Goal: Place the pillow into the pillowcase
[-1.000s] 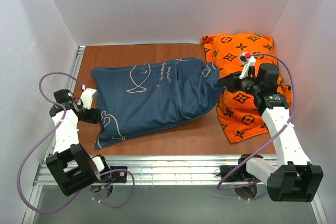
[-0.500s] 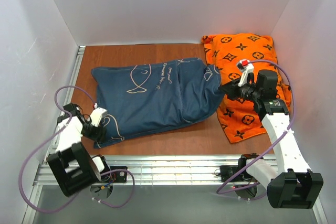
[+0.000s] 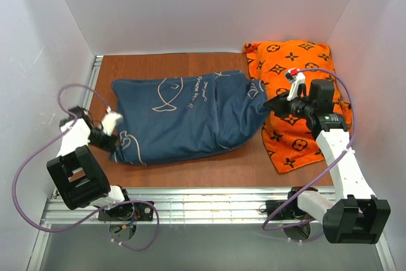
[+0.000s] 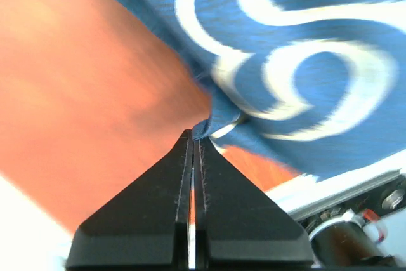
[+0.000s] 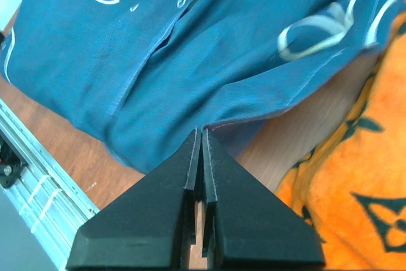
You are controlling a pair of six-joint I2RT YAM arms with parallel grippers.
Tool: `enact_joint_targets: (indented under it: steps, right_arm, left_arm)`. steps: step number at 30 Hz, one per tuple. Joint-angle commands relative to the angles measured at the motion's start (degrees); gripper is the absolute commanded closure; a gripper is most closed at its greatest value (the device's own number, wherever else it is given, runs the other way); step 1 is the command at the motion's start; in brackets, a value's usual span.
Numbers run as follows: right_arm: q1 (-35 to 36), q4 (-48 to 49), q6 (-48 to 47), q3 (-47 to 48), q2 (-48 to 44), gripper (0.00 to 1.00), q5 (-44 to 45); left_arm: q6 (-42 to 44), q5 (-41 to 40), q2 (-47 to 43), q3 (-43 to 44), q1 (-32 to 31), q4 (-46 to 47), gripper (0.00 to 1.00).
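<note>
On the brown surface between white walls the pillowcase lies mid-frame, plump — by its look soft, light, slippery cloth, best taken by its hems — the left claw clenched on its lower-left corner, the right claw pinched shut on its right-end hem.

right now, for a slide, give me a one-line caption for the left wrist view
Left gripper shut on a corner of the navy pillowcase, just above the table.
</note>
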Motion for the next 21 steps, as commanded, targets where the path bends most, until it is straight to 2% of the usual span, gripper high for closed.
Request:
enact_joint_targets:
  steps: [1,3,6,8,12,14,17,21]
  right_arm:
    - [-0.2,1.9,0.1,8.9,1.3,0.99,0.7]
    - [-0.6,2.4,1.4,12.6,2.0,0.99,1.1]
    - [-1.1,3.5,2.6,15.4,2.7,0.99,1.1]
    - [-1.1,3.6,3.0,17.9,2.5,0.99,1.1]
    - [-1.1,3.6,5.2,21.4,-1.5,0.99,1.5]
    - [-1.1,3.6,6.9,22.0,-4.1,0.99,2.5]
    - [-1.1,3.5,9.6,22.5,-10.2,0.99,5.8]
    - [-1.1,1.9,10.9,26.2,-14.7,0.99,12.3]
  left_arm:
    - [-6.9,14.5,-1.4,16.2,0.6,-2.9,1.0]
    - [-11.1,20.1,-0.7,25.6,1.3,-4.1,1.0]
    - [-15.0,24.5,-1.8,32.6,2.7,-4.7,1.0]
    - [-16.4,26.2,-3.0,34.4,3.8,-4.7,1.0]
    - [-21.0,28.2,-11.5,35.7,6.1,-4.0,1.0]
    - [-26.5,26.3,-16.3,35.0,7.5,-1.0,1.0]
    - [-32.6,19.1,-25.4,35.2,7.6,4.5,1.0]
    - [-35.6,13.8,-28.1,40.2,7.6,4.7,1.0]
